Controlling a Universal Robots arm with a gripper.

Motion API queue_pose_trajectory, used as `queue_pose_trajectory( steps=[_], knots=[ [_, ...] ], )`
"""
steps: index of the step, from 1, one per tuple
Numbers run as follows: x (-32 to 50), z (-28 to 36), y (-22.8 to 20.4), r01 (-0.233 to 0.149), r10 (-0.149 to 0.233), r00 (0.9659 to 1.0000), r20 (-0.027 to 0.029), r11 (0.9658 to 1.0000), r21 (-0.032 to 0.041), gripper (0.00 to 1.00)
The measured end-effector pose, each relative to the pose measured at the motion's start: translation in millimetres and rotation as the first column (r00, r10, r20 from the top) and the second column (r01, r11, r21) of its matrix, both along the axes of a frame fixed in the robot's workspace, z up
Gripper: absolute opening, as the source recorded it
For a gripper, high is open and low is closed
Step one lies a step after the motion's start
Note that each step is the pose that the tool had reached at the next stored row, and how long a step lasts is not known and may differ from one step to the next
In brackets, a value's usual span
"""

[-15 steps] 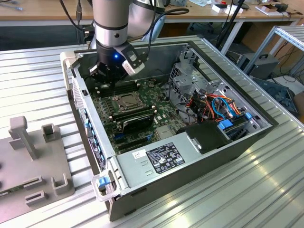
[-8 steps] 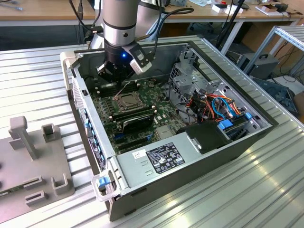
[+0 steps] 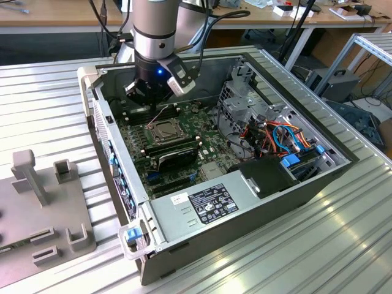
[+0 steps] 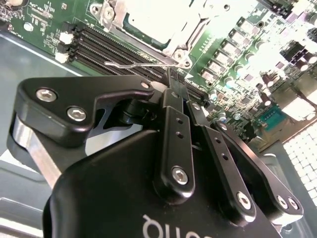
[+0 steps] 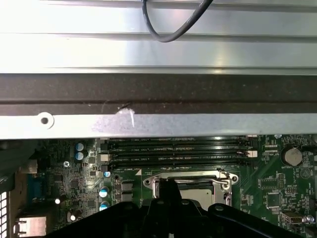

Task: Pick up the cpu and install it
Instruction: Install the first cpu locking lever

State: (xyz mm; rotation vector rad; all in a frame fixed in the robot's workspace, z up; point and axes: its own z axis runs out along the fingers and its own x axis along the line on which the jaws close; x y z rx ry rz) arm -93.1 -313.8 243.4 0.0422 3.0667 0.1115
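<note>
My gripper [image 3: 151, 97] hangs inside the open computer case [image 3: 98, 116], over the back of the green motherboard [image 3: 184, 153]. Its black fingers [image 4: 171, 114] are shut, tips pressed together with nothing visible between them. Just ahead of the tips lies the square socket [image 3: 165, 130], its metal frame down. Inside that frame, in both wrist views, is a pale silver-grey flat surface, which looks like the cpu [image 4: 153, 20] [image 5: 198, 192]. The socket's thin wire lever [image 4: 136, 64] runs up to my fingertips; I cannot tell whether they touch it.
Long black memory slots [image 4: 114, 47] lie beside the socket. A grey power-supply box [image 3: 202, 202] fills the case's near end, and a drive cage [image 3: 245, 104] with coloured cables [image 3: 278, 135] stands at the exterior view's right. A grey fixture [image 3: 37, 202] sits outside the case.
</note>
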Motion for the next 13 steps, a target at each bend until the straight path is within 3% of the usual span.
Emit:
queue_pose_trajectory(
  steps=[1,2,8,13],
  knots=[
    [0.2,-0.1,0.0,0.0,0.0,1.0,0.0,1.0,0.0095,0.11],
    [0.7,-0.2,0.0,-0.001,0.001,1.0,0.0001,0.9999,0.0147,0.11],
    [8.9,-2.2,0.1,-0.001,0.001,1.0,0.0002,0.9998,0.0185,0.11],
    [10.7,-4.2,0.2,-0.009,0.009,1.0,0.0002,0.9993,0.0362,0.11]
  ],
)
